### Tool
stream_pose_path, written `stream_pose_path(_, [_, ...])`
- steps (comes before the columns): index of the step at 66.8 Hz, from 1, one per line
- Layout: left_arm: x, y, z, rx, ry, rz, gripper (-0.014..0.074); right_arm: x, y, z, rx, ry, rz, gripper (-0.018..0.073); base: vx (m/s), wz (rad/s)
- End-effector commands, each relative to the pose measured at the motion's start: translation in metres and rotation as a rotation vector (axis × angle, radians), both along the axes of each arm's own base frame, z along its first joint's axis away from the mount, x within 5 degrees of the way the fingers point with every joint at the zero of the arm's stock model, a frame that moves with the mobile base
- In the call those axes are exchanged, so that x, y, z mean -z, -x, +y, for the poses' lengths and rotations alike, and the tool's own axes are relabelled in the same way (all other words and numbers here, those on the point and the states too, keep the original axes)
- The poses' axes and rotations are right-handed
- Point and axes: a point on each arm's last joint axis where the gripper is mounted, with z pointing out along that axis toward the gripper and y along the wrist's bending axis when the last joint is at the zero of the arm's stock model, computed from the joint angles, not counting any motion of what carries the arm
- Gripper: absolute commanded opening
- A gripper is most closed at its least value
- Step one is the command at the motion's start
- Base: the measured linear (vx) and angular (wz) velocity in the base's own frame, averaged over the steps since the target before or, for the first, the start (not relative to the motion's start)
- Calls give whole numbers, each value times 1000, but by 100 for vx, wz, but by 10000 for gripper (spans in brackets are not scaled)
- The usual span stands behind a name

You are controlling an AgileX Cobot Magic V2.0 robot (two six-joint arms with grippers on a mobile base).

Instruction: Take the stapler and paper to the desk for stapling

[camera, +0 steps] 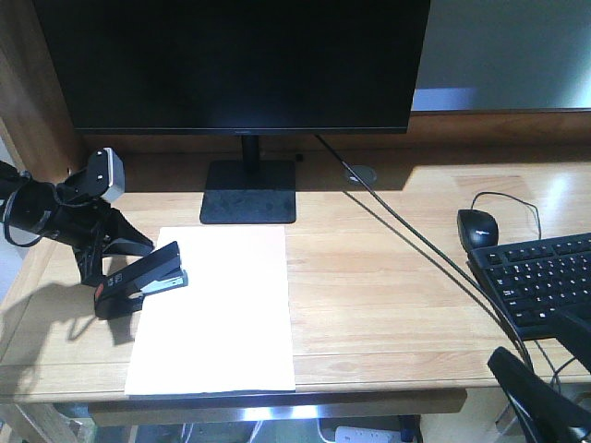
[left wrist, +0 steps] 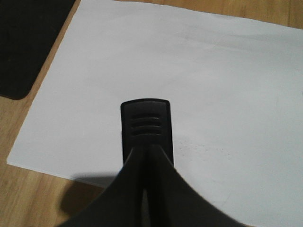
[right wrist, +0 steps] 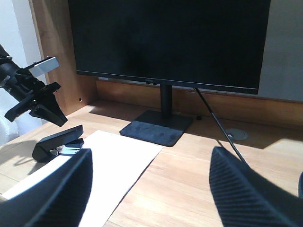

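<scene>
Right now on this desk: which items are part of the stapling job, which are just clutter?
Job:
stapler, by left gripper
paper, under stapler's front
desk

Clutter:
monitor and its stand
mouse
keyboard
cable

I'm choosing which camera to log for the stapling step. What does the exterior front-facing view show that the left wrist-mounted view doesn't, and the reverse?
Only the front view shows the black mouse, black keyboard, big black monitor, round cable hole and the left gripper, its fingers closed on the stapler. Only the left wrist view shows the ribbed front end of the small black stapler close up. Both show the stapler over the white paper sheet on the light-wood desk.
</scene>
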Motion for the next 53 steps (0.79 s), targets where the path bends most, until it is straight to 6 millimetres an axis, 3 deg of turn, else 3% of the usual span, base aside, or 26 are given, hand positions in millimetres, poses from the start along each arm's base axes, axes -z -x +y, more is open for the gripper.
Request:
stream_pose_path(1, [-27, -3, -11, 13, 59, -92, -7, -13, 0, 3, -30, -30, -62, 498, 0, 0])
stream_pose_path(53, [7, -11, -25, -3, 16, -26, -7, -13, 0, 3, -29, -29, -61, 498, 0, 0])
